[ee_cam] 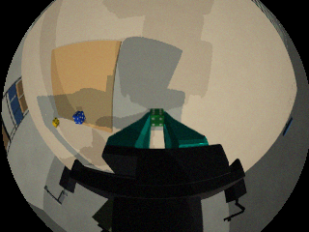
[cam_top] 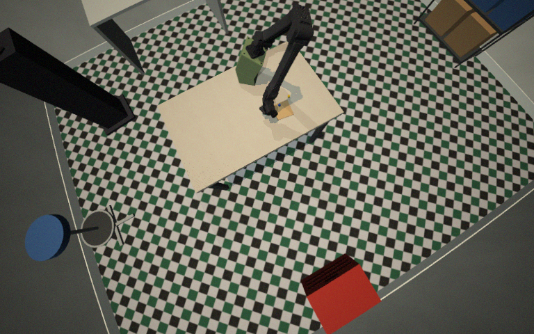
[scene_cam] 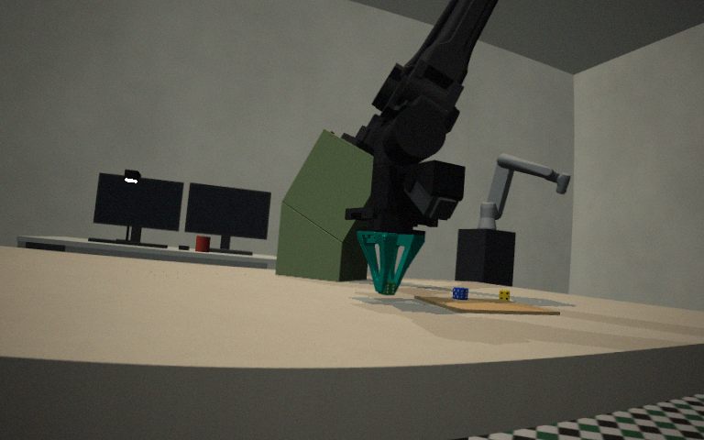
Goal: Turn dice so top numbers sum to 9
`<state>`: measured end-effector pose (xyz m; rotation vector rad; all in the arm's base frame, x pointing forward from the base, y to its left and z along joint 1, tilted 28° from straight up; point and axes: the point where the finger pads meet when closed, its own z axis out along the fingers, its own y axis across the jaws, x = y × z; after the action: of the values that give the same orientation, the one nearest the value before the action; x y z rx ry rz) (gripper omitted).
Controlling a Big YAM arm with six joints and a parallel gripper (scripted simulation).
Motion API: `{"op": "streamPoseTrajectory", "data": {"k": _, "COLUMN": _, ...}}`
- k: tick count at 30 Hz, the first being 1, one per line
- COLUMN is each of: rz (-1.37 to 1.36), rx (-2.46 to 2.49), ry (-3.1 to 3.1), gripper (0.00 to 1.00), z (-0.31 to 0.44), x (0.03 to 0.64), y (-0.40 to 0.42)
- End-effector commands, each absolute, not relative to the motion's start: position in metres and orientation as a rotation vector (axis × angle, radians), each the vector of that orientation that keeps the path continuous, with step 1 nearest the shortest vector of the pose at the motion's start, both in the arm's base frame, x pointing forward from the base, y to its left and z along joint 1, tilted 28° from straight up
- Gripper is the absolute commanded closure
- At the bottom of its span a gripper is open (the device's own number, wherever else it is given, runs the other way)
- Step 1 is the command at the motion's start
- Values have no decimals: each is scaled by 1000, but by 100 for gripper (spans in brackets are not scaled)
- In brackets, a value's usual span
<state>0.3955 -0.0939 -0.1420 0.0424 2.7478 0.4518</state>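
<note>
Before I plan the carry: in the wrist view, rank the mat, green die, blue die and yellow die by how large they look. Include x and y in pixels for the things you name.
1. Mat (cam_top: 286,114) (scene_cam: 498,307) (ee_cam: 86,70)
2. Green die (scene_cam: 390,288) (ee_cam: 156,117)
3. Blue die (cam_top: 279,105) (scene_cam: 460,293) (ee_cam: 78,117)
4. Yellow die (cam_top: 288,96) (scene_cam: 504,295) (ee_cam: 56,123)

Green's lead may come from nearness to the camera.

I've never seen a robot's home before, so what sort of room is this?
Probably a robotics lab or workshop: a black arm works at a table, a second, grey arm stands behind, and two monitors sit on a desk.
</note>
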Motion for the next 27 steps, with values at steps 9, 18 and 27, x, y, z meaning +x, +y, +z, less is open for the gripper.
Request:
{"op": "streamPoseTrajectory", "data": {"k": 9, "rz": 406, "rx": 32, "ry": 2700, "gripper": 89, "z": -65, "x": 386, "y": -129}}
{"op": "streamPoseTrajectory", "data": {"k": 18, "rz": 422, "rx": 6, "ry": 2717, "gripper": 89, "z": -51, "x": 375, "y": -124}}
{"op": "streamPoseTrajectory", "data": {"k": 27, "rz": 423, "rx": 29, "ry": 2721, "gripper": 89, "z": -48, "x": 376, "y": -116}}
